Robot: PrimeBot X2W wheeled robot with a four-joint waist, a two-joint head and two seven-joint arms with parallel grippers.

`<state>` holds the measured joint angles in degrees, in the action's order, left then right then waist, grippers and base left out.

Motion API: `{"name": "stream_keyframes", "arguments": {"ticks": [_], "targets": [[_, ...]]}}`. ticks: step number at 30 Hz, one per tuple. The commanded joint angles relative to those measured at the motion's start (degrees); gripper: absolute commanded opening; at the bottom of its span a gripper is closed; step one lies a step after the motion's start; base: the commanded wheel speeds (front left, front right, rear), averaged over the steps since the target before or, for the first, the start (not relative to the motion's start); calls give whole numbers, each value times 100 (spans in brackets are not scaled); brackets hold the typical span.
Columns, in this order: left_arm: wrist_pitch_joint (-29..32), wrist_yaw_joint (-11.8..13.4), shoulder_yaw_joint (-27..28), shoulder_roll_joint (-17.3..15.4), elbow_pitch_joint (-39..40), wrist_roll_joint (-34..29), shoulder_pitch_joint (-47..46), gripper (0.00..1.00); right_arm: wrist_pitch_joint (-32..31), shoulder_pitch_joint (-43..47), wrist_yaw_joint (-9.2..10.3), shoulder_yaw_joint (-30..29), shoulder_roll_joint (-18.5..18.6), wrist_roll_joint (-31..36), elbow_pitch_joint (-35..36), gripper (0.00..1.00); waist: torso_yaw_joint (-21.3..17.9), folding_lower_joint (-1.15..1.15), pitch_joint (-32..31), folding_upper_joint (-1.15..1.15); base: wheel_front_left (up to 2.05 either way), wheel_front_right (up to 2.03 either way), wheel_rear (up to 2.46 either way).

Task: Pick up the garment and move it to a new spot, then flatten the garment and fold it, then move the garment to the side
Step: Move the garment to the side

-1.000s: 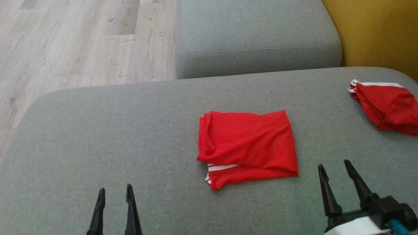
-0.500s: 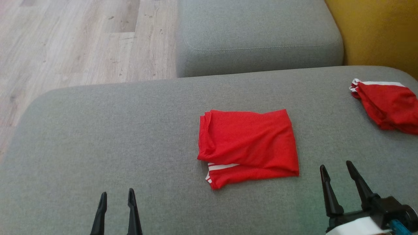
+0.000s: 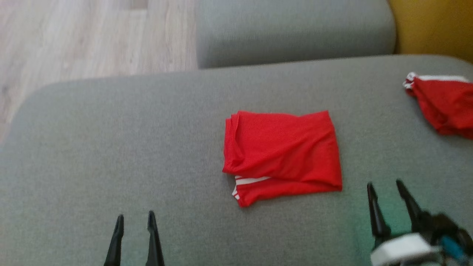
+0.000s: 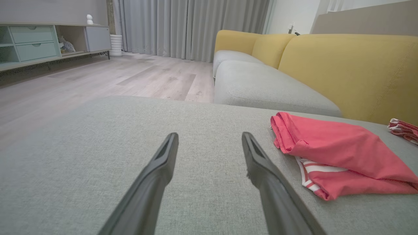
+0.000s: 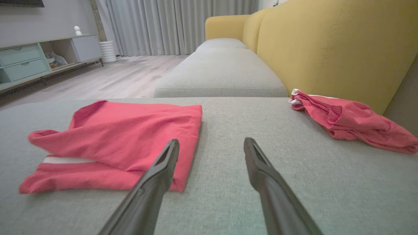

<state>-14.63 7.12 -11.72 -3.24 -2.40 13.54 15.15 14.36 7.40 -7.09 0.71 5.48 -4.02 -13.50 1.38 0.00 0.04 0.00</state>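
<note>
your left gripper [image 4: 209,135] hangs empty, jaws spread, over the grey cushion [image 4: 81,156]. the folded red garment [image 4: 339,147] lies just right of its fingers [image 4: 259,163], white stripes at the near edge; a second red garment [image 4: 403,129] sits by the yellow backrest [image 4: 346,65].

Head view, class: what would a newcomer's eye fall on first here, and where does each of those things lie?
The folded red garment, a white stripe showing at its near edge, lies in the middle of the grey cushion. A second red garment lies crumpled at the cushion's far right, below the yellow backrest. The left gripper and the right gripper hang open at the bottom, both apart from the cloth.
</note>
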Motion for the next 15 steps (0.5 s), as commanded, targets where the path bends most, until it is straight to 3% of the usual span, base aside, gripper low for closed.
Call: {"name": "stream_keyframes", "arguments": {"ticks": [1, 5, 15], "targets": [[-37, 56, 74, 36, 240, -27, -419, 100, 63, -679, -40, 20, 0, -104, -95, 100, 25, 0, 409, 0, 0, 0, 0], [-37, 79, -8, 36, 234, 17, -673, 100, 63, -1305, -40, -32, -88, -563, -691, 100, 102, 0, 737, 0, 0, 0, 0], [-37, 143, -179, 36, 120, 75, -1179, 100, -365, -3172, -40, 108, -89, -1468, -3057, 100, 390, 0, 1170, 0, 0, 0, 0]]}}
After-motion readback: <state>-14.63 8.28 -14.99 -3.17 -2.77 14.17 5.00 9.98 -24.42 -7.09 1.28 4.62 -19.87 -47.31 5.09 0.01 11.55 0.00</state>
